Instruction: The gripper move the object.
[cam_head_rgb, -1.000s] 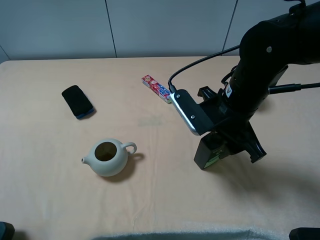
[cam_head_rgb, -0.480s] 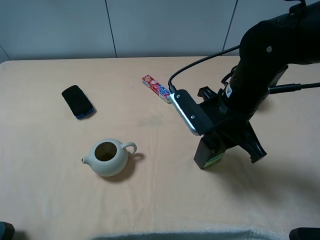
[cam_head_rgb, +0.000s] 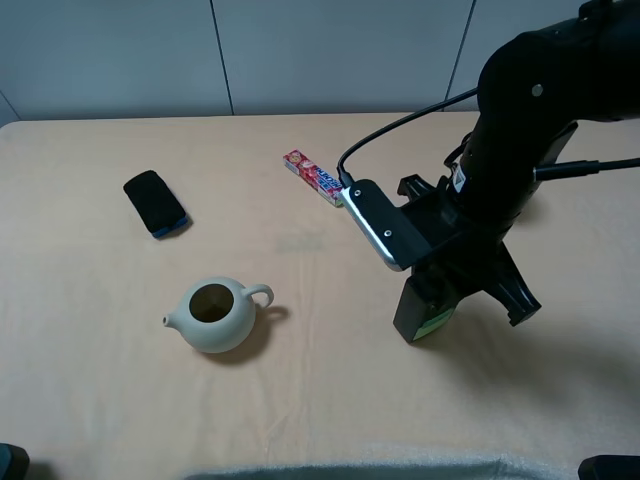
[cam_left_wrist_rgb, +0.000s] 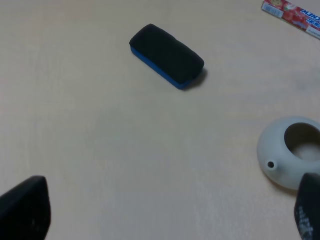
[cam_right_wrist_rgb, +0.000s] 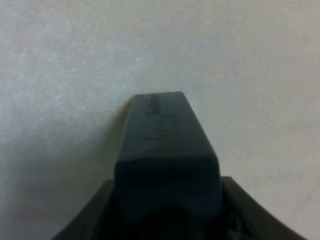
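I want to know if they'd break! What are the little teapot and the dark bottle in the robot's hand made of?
The teapot looks like ceramic: pale, matte, thick rounded walls. The bottle looks like dark plastic: smooth, with moulded edges and a green label. Neither is certain.

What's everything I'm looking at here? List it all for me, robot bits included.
table: one, beige, under everything
teapot: one, pale grey, no lid, left of centre, nearer the camera
slab: one, black with a blue underside, far left, lying flat
packet: one, red, towards the back, middle, lying flat
bottle: one, dark with a green label, right of centre, between the right pincer's fingers
cables: two, black, one arcing to the right arm's wrist, one running in from the right edge
right arm: one, black, with a silver box at the wrist, over the table's right side
right pincer: one, black, closed on the bottle
left pincer: one, black, open, only fingertips showing
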